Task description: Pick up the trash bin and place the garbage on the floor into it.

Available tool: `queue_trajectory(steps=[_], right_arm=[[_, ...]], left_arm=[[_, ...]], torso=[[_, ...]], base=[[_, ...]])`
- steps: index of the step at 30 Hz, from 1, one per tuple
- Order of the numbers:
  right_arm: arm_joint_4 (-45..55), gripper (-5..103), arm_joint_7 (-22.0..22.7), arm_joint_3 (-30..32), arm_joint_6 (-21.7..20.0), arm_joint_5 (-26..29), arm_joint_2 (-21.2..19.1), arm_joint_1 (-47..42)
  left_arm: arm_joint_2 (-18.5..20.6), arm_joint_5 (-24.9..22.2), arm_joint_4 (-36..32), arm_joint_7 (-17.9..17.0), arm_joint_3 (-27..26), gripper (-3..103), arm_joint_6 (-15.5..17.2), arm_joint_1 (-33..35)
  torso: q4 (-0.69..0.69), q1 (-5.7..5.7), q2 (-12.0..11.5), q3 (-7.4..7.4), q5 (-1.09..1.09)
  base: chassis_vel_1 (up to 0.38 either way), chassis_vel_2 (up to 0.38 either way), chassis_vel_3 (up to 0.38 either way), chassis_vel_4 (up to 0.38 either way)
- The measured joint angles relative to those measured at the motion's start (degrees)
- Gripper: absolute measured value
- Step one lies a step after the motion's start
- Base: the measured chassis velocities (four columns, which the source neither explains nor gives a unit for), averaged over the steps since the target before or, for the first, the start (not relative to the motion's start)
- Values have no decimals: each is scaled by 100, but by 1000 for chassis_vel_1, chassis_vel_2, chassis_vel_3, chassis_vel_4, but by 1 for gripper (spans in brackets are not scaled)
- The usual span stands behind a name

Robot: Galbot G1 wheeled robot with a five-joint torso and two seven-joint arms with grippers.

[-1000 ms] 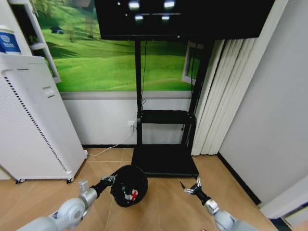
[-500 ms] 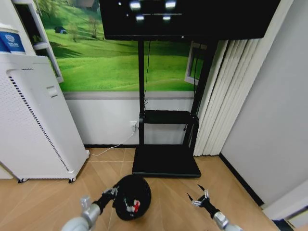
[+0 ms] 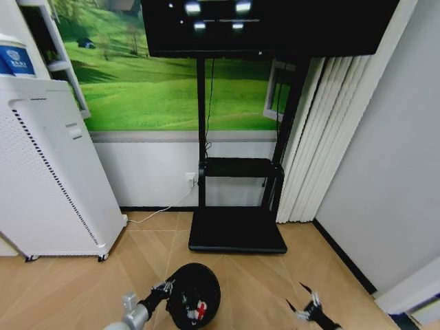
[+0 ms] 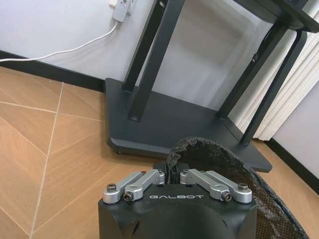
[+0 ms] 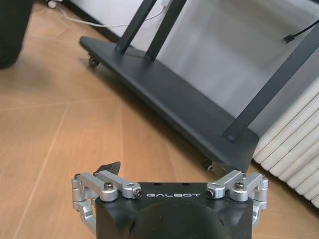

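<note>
Over the last second both arms have slid lower in the head view. The left gripper stays clamped on the rim of the small round black mesh trash bin, red litter inside. The right gripper hangs spread and empty, still moving down towards the floor, so collecting goes on.

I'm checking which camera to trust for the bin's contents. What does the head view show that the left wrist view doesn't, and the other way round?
Head view alone: the inside of the trash bin, with red and white litter lying in it, the open right gripper held empty above the floor, the white perforated appliance, and the screen on top of the stand. Left wrist view alone: the left gripper close up, its fingers pinched on the bin's mesh rim. Both show the bin, the left gripper holding it, the black stand base and the white cable along the wall.
</note>
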Motion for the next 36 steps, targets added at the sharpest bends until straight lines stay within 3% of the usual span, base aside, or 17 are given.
queue_trajectory(steps=[16,36], right_arm=[[-303,100,-212,97,12,-226,281,-524],[-1503,100,-622,-1335,14,597,658,463]], left_arm=[[152,-103,19,74,2,7,-2,-71],[106,-99,-11,-9,62,7,0,-173]], torso=[[2,0,0,0,0],[1,0,0,0,0]], base=[[0,0,0,0],[0,0,0,0]])
